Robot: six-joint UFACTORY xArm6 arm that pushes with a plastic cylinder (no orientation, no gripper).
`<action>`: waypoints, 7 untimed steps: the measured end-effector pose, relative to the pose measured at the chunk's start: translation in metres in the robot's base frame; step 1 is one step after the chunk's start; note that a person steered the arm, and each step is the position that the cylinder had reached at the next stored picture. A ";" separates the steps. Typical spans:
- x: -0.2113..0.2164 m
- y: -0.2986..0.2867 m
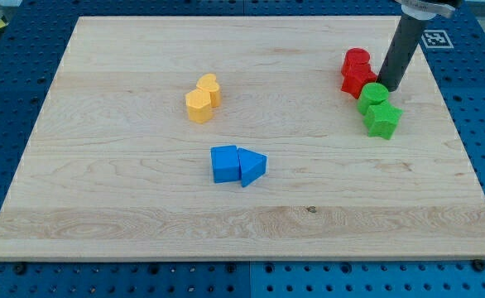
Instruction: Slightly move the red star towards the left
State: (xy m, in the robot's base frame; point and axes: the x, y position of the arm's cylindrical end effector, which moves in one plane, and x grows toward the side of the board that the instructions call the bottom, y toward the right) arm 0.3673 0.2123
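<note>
The red star (358,82) lies near the board's upper right, touching a red cylinder (357,61) just above it. My tip (389,86) stands right beside the star's right side, close to or touching it. A green cylinder (373,97) sits just below the tip and the star, with a green star (383,120) below it.
A yellow heart (209,88) and a yellow hexagon (199,107) sit together left of centre. A blue cube (224,164) and a blue triangle (252,167) touch near the middle. The wooden board (127,207) lies on a blue perforated table.
</note>
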 end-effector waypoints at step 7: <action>-0.012 -0.106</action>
